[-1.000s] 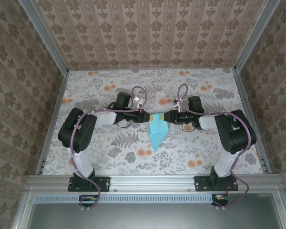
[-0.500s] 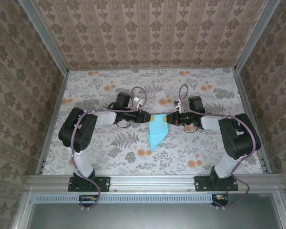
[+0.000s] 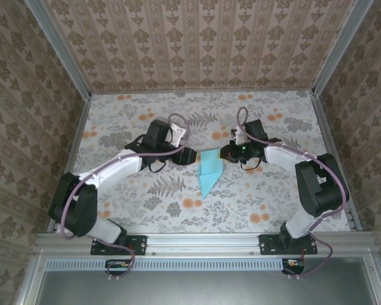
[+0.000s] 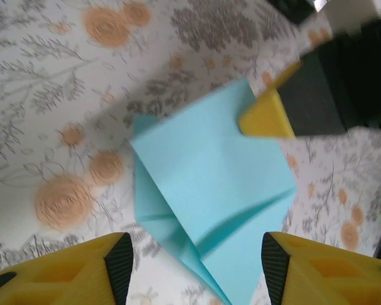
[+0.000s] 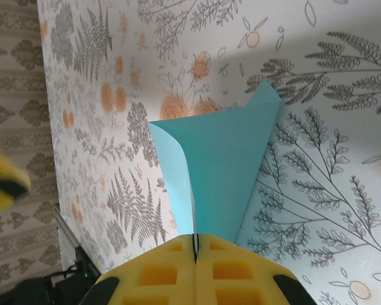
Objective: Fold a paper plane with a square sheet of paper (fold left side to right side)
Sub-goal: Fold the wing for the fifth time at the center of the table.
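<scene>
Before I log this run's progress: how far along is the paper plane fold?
Done: the paper is already creased into a pointed, layered shape. In hand: the right gripper is shut on its wide end, layers pinched together; the left gripper stands open, off it. Left: probably pressing it flat and any wing folds.

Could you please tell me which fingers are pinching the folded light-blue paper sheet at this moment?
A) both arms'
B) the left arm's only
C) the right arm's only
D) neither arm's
C: in the right wrist view the right arm's yellow fingers meet on the edge of the folded light-blue paper sheet, while the left arm's yellow fingers stand apart, gripping nothing.
</scene>
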`<state>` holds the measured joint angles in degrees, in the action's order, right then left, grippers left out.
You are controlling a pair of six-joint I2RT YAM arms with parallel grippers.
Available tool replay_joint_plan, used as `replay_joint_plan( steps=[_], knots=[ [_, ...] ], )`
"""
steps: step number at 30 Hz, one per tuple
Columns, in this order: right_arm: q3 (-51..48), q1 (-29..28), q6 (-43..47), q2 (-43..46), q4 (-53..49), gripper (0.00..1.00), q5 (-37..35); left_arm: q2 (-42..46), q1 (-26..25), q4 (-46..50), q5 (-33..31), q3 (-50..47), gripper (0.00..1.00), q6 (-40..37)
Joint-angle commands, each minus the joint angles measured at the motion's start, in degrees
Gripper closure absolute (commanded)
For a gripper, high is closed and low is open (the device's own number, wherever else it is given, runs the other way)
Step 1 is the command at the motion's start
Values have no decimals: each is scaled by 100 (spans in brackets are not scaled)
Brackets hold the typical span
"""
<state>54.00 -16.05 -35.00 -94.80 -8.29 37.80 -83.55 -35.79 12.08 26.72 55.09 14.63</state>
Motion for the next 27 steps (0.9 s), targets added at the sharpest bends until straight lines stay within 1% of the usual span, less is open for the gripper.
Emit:
replay_joint_plan(
  steps=[1,6,12,20,23,27],
  knots=[
    [396,-84,-404,-257,-616,100,-349,271,-537,918,-964,-136,40,-260],
    [837,-242,-516,-692,-889,100,-467,216,-1408,1019,-1668,-281,38,189],
    [989,-298,-727,-947,-875,100,-560,-344,-2029,1210,-2252,-3,36,434],
    [1025,-347,-791,-985,-887,100,-572,-1341,-2513,1857,-3222,792,34,361],
    [1021,-346,-803,-1004,-889,100,-550,-1555,-2632,2048,-3568,1009,34,347],
    [1022,-348,-814,-1034,-866,100,-520,-1757,-2716,2221,-3862,1194,34,356]
  ],
)
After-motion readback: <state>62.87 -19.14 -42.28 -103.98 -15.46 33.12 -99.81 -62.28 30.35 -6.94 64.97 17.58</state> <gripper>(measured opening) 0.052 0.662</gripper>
